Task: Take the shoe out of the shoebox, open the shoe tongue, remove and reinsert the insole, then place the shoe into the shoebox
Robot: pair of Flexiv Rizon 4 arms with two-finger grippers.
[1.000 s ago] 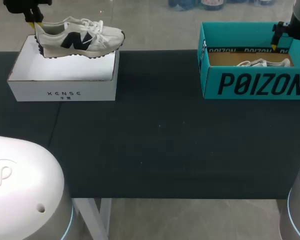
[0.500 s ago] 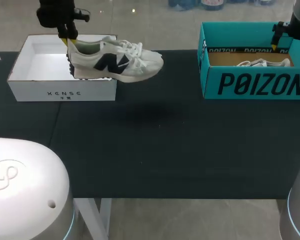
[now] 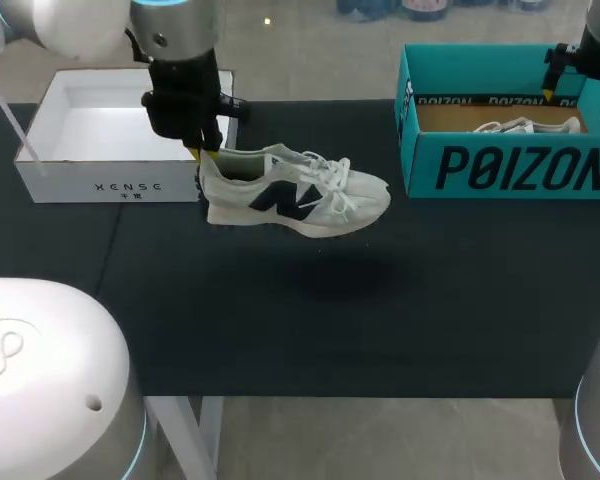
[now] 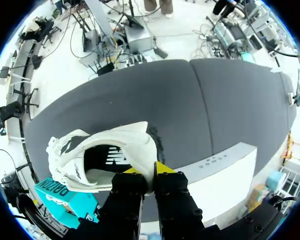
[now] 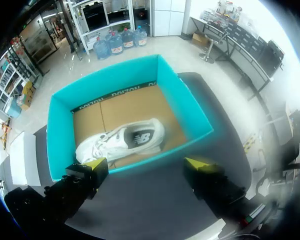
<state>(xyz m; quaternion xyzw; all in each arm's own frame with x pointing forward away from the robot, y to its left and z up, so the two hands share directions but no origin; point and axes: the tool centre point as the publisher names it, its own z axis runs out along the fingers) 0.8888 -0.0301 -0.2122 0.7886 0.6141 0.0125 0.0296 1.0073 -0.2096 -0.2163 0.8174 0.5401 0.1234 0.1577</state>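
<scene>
A white shoe [image 3: 292, 196] with a navy logo hangs well above the dark table, right of the open white shoebox [image 3: 126, 186], toe pointing right. My left gripper [image 3: 208, 156] is shut on its heel collar. In the left wrist view the fingertips [image 4: 164, 168] pinch the heel rim of the shoe [image 4: 102, 156], one inside and one outside, with the white shoebox [image 4: 225, 165] beside the gripper. My right gripper [image 3: 583, 90] hovers open over the teal shoebox [image 3: 510, 168]. In the right wrist view that gripper [image 5: 146, 165] stands wide above the near wall of the teal shoebox [image 5: 60, 135].
A second white shoe [image 5: 122, 140] sits upright inside the teal box, partly visible in the head view as well [image 3: 520, 126]. The dark table mat [image 3: 310, 320] stretches bare between the two boxes and toward the front edge.
My left arm has carried the shoe out of the white shoebox, rightward, forward and down, until it hangs over the mat. The right arm has not moved.
</scene>
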